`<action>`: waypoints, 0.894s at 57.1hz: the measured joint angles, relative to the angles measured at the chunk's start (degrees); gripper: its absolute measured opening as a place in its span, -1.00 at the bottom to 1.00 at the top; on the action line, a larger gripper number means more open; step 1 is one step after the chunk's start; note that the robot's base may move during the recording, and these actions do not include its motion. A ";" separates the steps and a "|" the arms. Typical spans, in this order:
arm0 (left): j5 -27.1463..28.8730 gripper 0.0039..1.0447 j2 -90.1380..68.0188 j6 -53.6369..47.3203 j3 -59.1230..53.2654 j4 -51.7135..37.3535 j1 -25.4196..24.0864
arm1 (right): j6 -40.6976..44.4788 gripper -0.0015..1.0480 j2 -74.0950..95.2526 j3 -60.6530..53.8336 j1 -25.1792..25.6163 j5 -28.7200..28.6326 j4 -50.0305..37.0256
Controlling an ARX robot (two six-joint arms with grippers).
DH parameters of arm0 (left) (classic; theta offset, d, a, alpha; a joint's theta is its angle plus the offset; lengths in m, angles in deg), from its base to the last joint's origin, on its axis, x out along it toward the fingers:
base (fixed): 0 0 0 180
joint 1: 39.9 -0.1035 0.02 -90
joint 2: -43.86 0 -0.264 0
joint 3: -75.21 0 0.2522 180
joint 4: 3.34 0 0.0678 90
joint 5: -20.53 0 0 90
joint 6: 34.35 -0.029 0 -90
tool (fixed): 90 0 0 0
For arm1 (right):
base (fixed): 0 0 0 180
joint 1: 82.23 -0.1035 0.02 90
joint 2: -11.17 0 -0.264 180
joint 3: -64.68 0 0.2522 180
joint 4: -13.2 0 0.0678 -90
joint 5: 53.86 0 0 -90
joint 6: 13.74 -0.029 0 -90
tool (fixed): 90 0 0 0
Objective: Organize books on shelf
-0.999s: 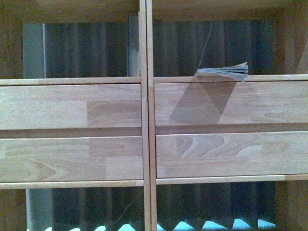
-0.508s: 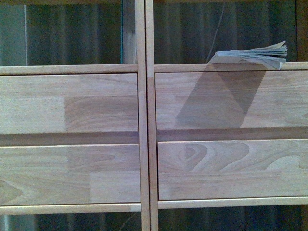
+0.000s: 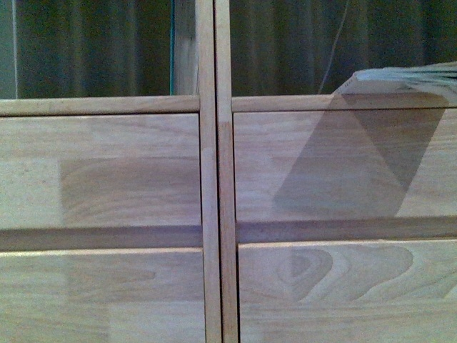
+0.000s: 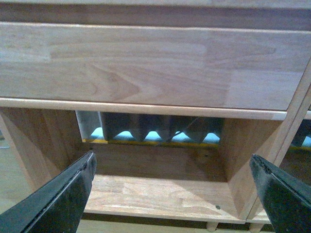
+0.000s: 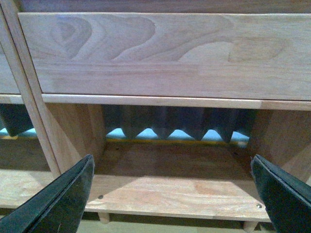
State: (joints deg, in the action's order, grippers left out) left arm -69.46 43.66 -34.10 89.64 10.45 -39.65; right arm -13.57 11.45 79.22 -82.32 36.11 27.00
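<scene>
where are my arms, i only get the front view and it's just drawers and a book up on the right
Observer: Both are low. The left wrist camera faces a bottom cubby under a drawer; the left jaws are wide open, holding nothing.
Operator: and the right
Observer: The right jaws are also wide open and empty, facing the neighbouring cubby.
Operator: any book down there
Observer: None shows in either cubby.

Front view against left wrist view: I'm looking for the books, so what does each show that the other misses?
Only the front view shows a floppy book lying flat above the upper right drawer, shadowing it. Only the left wrist view shows the open left hand facing a lower cubby. Both show light-wood drawer fronts and dark curtain folds behind.
</scene>
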 joint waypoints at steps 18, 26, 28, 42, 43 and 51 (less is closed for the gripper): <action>0.00 0.86 0.00 0.00 0.00 0.00 0.00 | -0.13 0.86 0.00 0.00 0.00 0.00 0.00; 0.02 0.86 0.00 0.00 0.00 -0.02 0.00 | -0.17 0.86 0.00 0.00 0.00 -0.04 0.00; 0.00 0.86 0.00 0.02 0.00 -0.02 0.00 | -0.17 0.86 0.00 0.00 0.00 0.02 -0.02; -0.02 0.86 0.00 -0.02 0.00 -0.02 0.00 | -7.74 0.86 11.65 5.55 7.61 -24.26 3.45; 0.00 0.86 0.00 -0.02 0.00 -0.02 0.00 | -8.63 0.86 12.90 6.05 7.78 -25.46 2.75; 0.00 0.86 0.00 -0.02 0.00 -0.02 0.00 | -23.87 0.86 30.14 15.89 3.82 -27.34 -12.76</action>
State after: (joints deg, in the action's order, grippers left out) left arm -69.46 43.66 -34.12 89.64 10.43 -39.65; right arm -37.44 41.59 95.11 -78.50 8.76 14.23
